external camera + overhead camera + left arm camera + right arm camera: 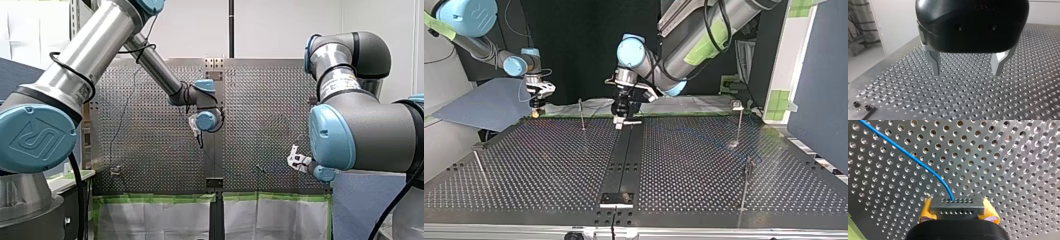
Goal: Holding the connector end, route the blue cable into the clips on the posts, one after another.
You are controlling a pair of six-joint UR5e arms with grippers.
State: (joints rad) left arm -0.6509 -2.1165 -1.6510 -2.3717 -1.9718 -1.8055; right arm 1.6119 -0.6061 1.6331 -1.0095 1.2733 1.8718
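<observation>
In the top view, the right gripper (pixel 537 107) hangs at the desk's (pixel 704 165) far left edge, its jaws clamped on the connector (pixel 957 206). The blue cable (pixel 910 157) trails ahead of it across the desk. The nearest post (pixel 581 115) stands just to its right, so the right arm is nearer. Further right, the left gripper (pixel 966 72) hovers with jaws wide apart, empty.

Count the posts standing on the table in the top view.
4. One post far, left of the middle; one by the left edge; one far right; one near right. Others may be hidden.
</observation>
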